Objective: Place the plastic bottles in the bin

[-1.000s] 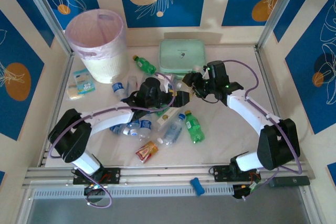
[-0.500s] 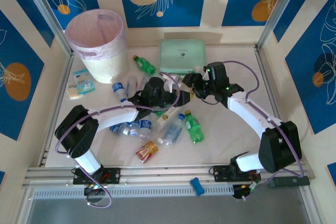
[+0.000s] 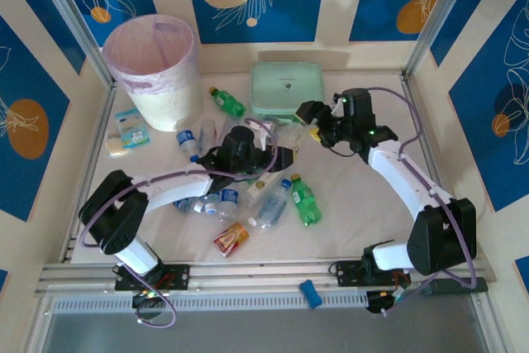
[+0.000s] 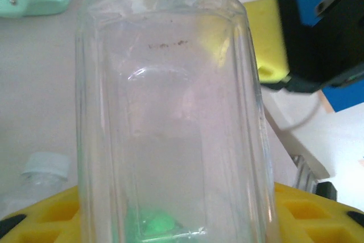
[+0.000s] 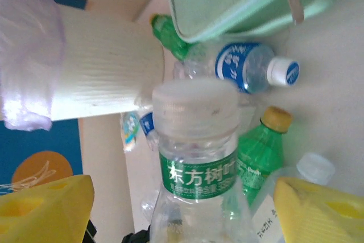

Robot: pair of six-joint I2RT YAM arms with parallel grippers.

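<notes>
A clear bottle (image 3: 289, 135) with a white cap and a green label hangs over the middle of the table. My left gripper (image 3: 279, 155) is shut on its lower body (image 4: 170, 112), whose clear wall stands between the yellow fingers (image 4: 318, 214). My right gripper (image 3: 308, 116) is open just right of the cap. Its yellow pads (image 5: 51, 209) stand wide apart on both sides of the bottle (image 5: 196, 163), touching nothing. The bin (image 3: 157, 72), pinkish-white with a bag liner, stands at the back left. More bottles lie below the arms: a green one (image 3: 306, 200) and clear ones (image 3: 269, 204) (image 3: 207, 202).
A mint green case (image 3: 287, 87) lies at the back centre, with a green bottle (image 3: 227, 102) to its left. A blue-labelled bottle (image 3: 188, 140) lies near the bin. A red-orange packet (image 3: 231, 239) sits near the front and a blue-white packet (image 3: 128, 131) at the left wall.
The left gripper has closed on the clear bottle. The right gripper has let go of it, opened wide and drawn back to the right.
</notes>
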